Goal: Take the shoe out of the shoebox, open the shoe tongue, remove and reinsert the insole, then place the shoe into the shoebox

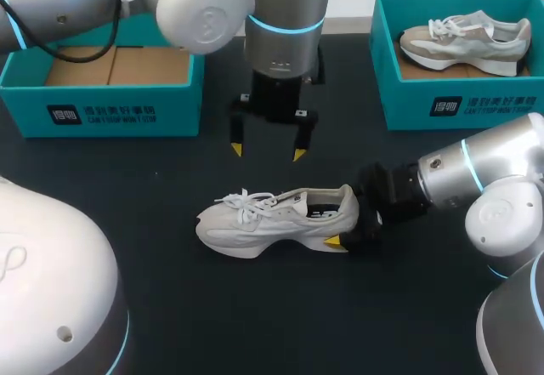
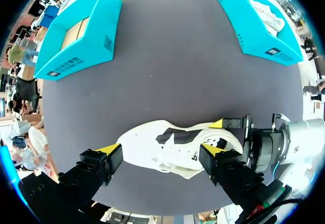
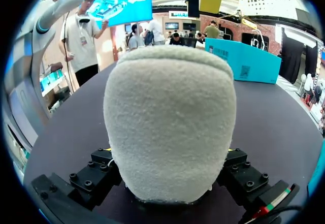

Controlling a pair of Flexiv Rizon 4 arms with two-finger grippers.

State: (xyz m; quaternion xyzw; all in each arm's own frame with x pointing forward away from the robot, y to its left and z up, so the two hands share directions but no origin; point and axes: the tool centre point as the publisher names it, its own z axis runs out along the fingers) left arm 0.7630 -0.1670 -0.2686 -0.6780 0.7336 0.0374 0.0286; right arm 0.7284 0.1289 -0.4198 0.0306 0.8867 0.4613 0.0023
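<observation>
Right gripper (image 1: 344,218): clamped on the heel of the shoe (image 1: 272,222), one finger on each side. One yellow tip shows at the near side of the heel by the sole; the left wrist view shows the other tip on the far side. In my right wrist view the fuzzy heel cup fills the space between the fingers.

Shoe: a cream lace-up sneaker, upright on its sole on the black table (image 1: 255,324). The toe points toward my left side and the heel toward my right arm. It is outside both boxes, roughly mid-table.

Left gripper (image 1: 267,150): fingers wide apart and holding nothing. It hangs above the table just beyond the shoe, on the boxes' side, not touching it. In the left wrist view the shoe lies below, between the two tips.

Left shoebox (image 1: 110,103): teal and open at the far left, brown cardboard floor showing.

Right shoebox (image 1: 459,103): teal and open at the far right. A second sneaker (image 1: 463,42), grey-beige with a white sole, lies in it with the toe toward the middle.
</observation>
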